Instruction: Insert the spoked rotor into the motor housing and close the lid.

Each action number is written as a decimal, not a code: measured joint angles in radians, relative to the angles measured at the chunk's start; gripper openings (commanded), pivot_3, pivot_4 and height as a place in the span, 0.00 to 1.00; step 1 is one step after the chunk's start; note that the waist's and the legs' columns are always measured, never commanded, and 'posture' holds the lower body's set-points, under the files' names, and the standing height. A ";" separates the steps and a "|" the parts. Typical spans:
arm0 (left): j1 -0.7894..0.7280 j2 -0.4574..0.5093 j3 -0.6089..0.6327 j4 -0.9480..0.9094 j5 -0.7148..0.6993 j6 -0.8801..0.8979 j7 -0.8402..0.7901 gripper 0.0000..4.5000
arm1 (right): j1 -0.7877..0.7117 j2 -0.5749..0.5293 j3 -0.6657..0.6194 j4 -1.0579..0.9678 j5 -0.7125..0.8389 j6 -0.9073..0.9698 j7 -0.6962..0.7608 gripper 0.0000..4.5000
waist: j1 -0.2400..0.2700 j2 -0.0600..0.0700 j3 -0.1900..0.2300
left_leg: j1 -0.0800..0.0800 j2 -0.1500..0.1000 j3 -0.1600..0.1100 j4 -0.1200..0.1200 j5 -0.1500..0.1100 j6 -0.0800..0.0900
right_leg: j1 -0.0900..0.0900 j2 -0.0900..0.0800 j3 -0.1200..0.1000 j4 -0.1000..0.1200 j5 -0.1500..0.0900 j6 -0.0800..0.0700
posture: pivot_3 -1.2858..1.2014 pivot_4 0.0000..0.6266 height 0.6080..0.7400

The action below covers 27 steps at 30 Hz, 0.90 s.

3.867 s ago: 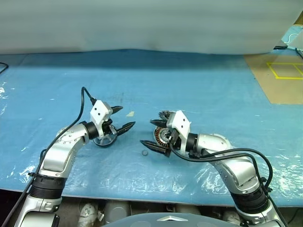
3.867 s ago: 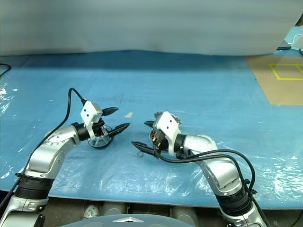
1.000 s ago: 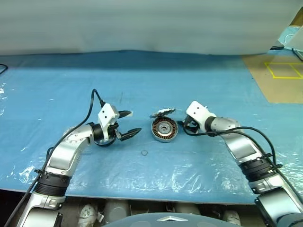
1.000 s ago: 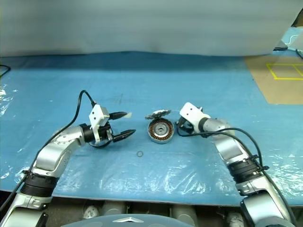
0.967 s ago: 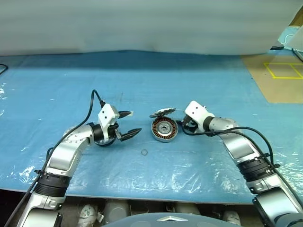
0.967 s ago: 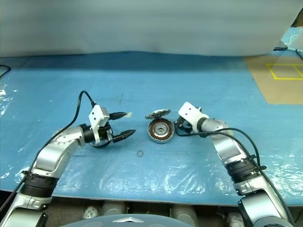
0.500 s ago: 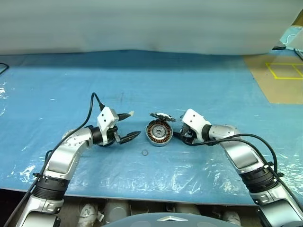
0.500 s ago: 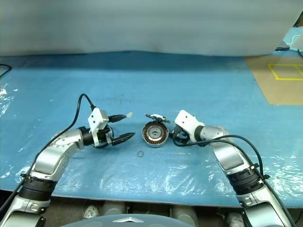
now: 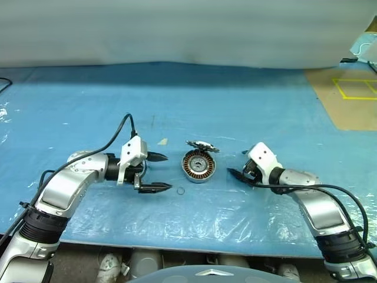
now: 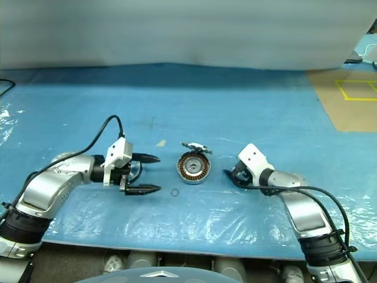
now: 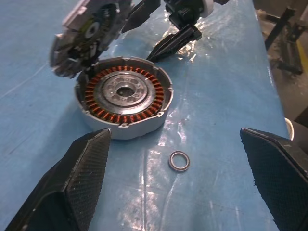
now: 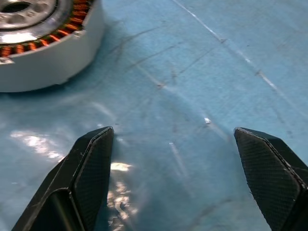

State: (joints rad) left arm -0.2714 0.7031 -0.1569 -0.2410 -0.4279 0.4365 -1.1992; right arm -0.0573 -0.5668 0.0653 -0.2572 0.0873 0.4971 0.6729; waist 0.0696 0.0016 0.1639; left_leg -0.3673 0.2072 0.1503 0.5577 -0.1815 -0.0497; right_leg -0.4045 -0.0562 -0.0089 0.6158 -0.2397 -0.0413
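The motor housing (image 9: 198, 165) lies on the blue sheet between my arms, its copper windings (image 11: 124, 96) and silver hub facing up. The lid (image 9: 202, 145) stands tilted up at its far edge, ribbed face (image 11: 89, 33) toward the housing. My left gripper (image 9: 164, 172) is open, left of the housing and pointing at it, holding nothing. My right gripper (image 9: 237, 164) is open and empty, a short way right of the housing. A silvery rim (image 10: 136, 170) peeks out behind the left gripper; I cannot tell whether it is the spoked rotor.
A tiny thin ring (image 9: 181, 190) lies on the sheet just in front of the housing, between my left fingers in the left wrist view (image 11: 179, 160). A white scrap (image 9: 162, 141) lies behind the left gripper. Brown floor with yellow tape (image 9: 353, 88) is at the far right.
The right gripper has drawn away from the housing to the right. The left gripper has pulled back and swung round to point at the housing. The housing shifted slightly left and nearer.
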 measured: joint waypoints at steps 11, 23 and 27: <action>0.060 -0.009 -0.084 0.045 0.057 -0.206 -0.146 1.00 | 0.068 0.029 -0.028 -0.002 0.036 -0.052 -0.037 0.93 | 0.000 0.000 0.000 | 0.000 0.000 0.000 -0.002 0.000 0.000 | 0.000 0.000 0.000 -0.003 0.000 0.000 | 0.52 0.24 1.00; -0.032 -0.122 -0.201 0.253 0.256 -0.336 -0.078 1.00 | 0.094 0.042 -0.033 -0.030 0.048 -0.037 -0.069 0.93 | 0.000 0.000 0.000 | 0.001 0.000 0.000 -0.002 0.000 0.000 | 0.002 0.000 0.000 -0.003 0.000 0.000 | 0.52 0.24 1.00; -0.051 -0.149 -0.211 0.297 0.295 -0.378 -0.059 1.00 | 0.101 0.037 -0.033 -0.041 0.047 -0.029 -0.070 0.93 | 0.000 0.001 0.000 | 0.001 0.000 0.000 -0.002 0.000 0.000 | 0.002 0.000 -0.001 -0.003 0.000 0.000 | 0.52 0.24 1.00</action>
State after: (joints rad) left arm -0.3228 0.5539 -0.3681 0.0555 -0.1324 0.0589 -1.2586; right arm 0.0433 -0.5302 0.0322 -0.2979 0.1347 0.4679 0.6027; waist 0.0699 0.0021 0.1637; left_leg -0.3665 0.2069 0.1502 0.5556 -0.1814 -0.0499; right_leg -0.4026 -0.0564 -0.0094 0.6123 -0.2395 -0.0409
